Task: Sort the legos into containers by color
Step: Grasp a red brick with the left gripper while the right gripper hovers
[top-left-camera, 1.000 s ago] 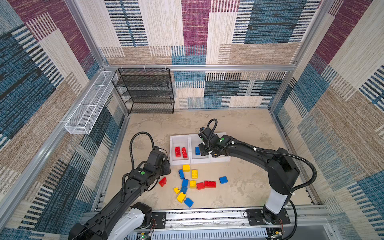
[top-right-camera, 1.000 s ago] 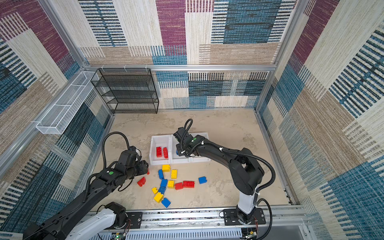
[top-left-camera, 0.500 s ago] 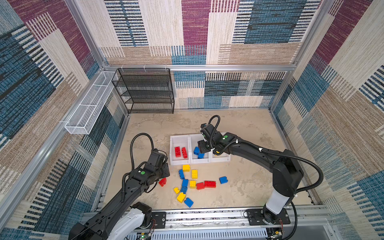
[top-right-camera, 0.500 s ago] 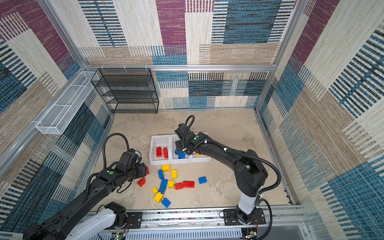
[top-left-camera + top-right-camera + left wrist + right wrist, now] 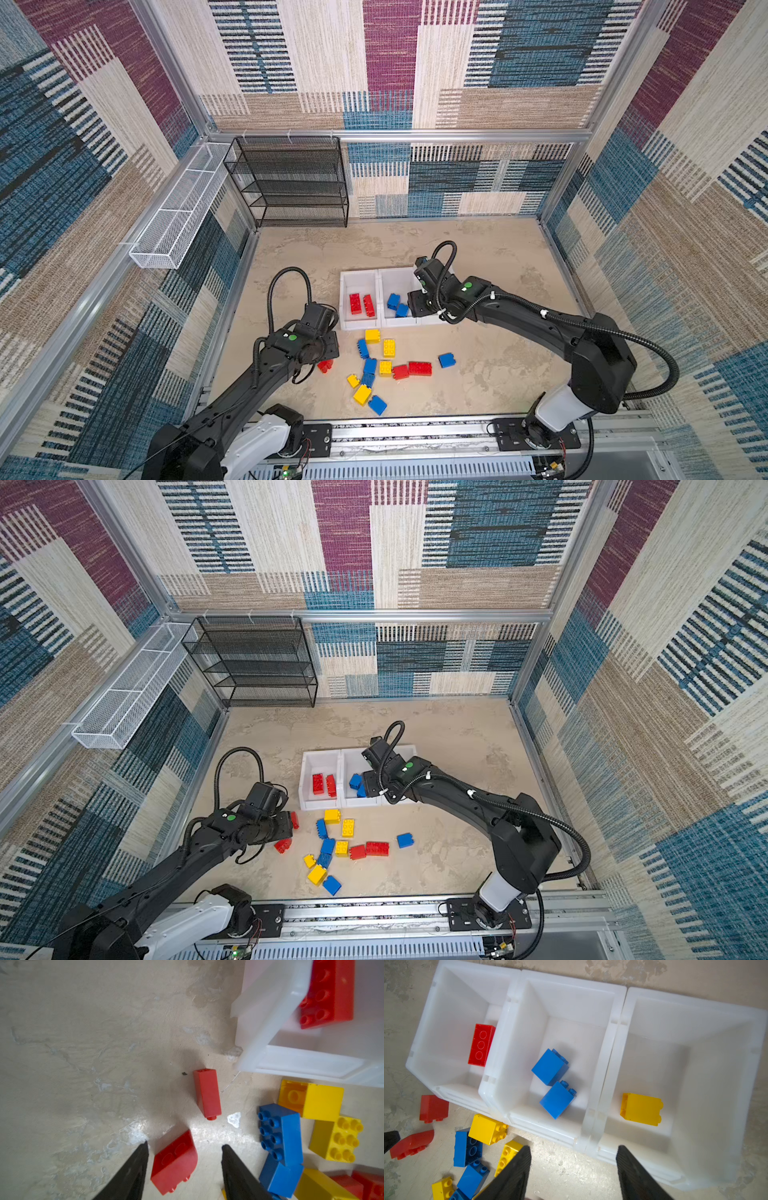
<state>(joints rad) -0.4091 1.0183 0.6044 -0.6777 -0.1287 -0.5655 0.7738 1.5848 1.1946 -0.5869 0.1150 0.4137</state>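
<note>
Three joined white containers (image 5: 618, 1001) stand mid-floor. The left one (image 5: 359, 276) holds red legos (image 5: 361, 304), the middle one two blue legos (image 5: 553, 1082), the right one a yellow lego (image 5: 641, 1109). Several loose red, blue and yellow legos (image 5: 388, 347) lie in front of them. My left gripper (image 5: 185, 1145) is open low over the floor, with a curved red lego (image 5: 174, 1162) lying loose between its fingers. A narrow red lego (image 5: 207, 1094) lies just beyond. My right gripper (image 5: 573, 1148) is open and empty above the containers' front edge.
A black mesh rack (image 5: 291, 183) stands at the back left. A white wire basket (image 5: 178, 216) hangs on the left wall. The arms' mounting rail (image 5: 415, 432) runs along the front edge. Bare floor lies right of the containers.
My right gripper opened over the middle container and a second blue lego now lies there; it has risen slightly. My left gripper widened slightly around the curved red lego.
</note>
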